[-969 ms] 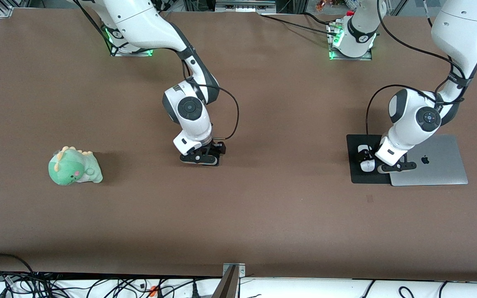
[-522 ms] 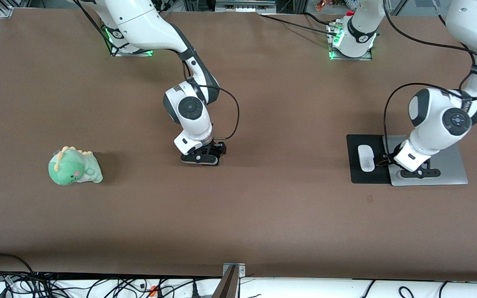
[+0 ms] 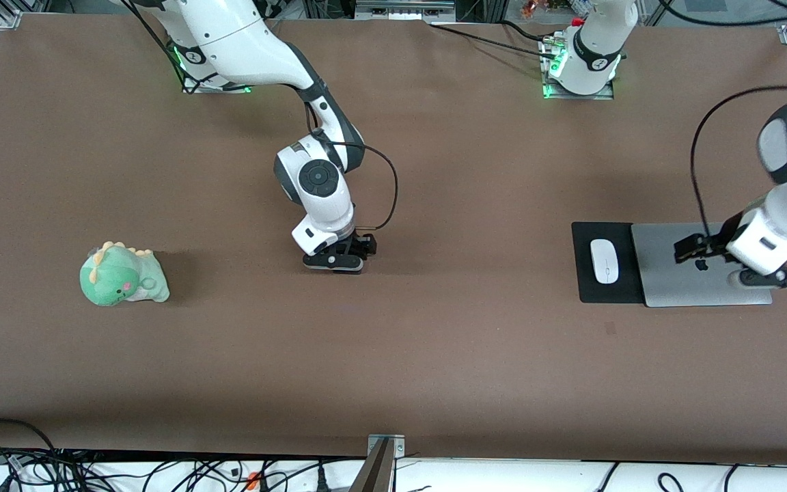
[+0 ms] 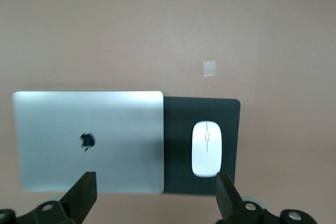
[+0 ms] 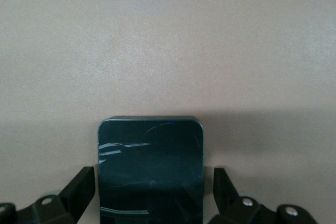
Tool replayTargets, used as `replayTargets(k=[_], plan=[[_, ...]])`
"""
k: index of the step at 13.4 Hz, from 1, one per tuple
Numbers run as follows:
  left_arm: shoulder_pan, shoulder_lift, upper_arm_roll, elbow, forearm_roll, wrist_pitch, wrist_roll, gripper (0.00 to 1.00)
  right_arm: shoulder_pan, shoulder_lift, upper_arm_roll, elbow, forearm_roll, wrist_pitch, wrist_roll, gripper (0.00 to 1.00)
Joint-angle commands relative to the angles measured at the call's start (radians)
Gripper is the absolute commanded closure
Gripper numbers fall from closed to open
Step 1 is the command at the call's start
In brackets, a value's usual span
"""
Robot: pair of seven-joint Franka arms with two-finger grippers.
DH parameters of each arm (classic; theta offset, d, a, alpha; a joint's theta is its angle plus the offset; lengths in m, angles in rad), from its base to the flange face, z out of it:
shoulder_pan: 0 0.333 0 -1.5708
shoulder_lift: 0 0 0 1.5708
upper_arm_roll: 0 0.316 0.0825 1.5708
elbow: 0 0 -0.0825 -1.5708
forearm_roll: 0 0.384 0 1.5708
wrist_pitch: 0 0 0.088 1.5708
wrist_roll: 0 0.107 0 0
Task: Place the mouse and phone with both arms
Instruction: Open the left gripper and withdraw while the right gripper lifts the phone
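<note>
The white mouse (image 3: 604, 260) lies on a black mat (image 3: 588, 287) beside a closed silver laptop (image 3: 667, 273); it also shows in the left wrist view (image 4: 206, 148). My left gripper (image 3: 779, 277) is up over the laptop's end toward the left arm's side, open and empty (image 4: 155, 198). My right gripper (image 3: 334, 263) is low at mid-table. In the right wrist view the black phone (image 5: 150, 166) lies flat on the table between its open fingers (image 5: 152, 182), with a gap at each side. The phone is hidden under the hand in the front view.
A green dinosaur plush (image 3: 122, 275) sits toward the right arm's end of the table. A small tape mark (image 3: 611, 328) lies on the brown table nearer the front camera than the mat. Cables run along the front edge.
My left gripper has left the mouse on the mat and moved up and away over the laptop toward the left arm's end. My right gripper has barely shifted.
</note>
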Motion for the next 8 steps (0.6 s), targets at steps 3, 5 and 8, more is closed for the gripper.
replayTargets(k=[3,5,8], plan=[[0.011,-0.066,-0.017,0.123,-0.026,-0.205,0.028,0.00,0.012,0.010,-0.009,0.001,-0.013,0.020,-0.002,0.89],[0.011,-0.106,-0.017,0.123,-0.028,-0.238,0.028,0.00,0.009,0.007,-0.009,0.003,-0.010,0.003,-0.006,1.00],[0.009,-0.115,-0.017,0.145,-0.051,-0.267,0.017,0.00,-0.002,0.002,-0.009,0.070,-0.010,-0.128,-0.017,1.00]])
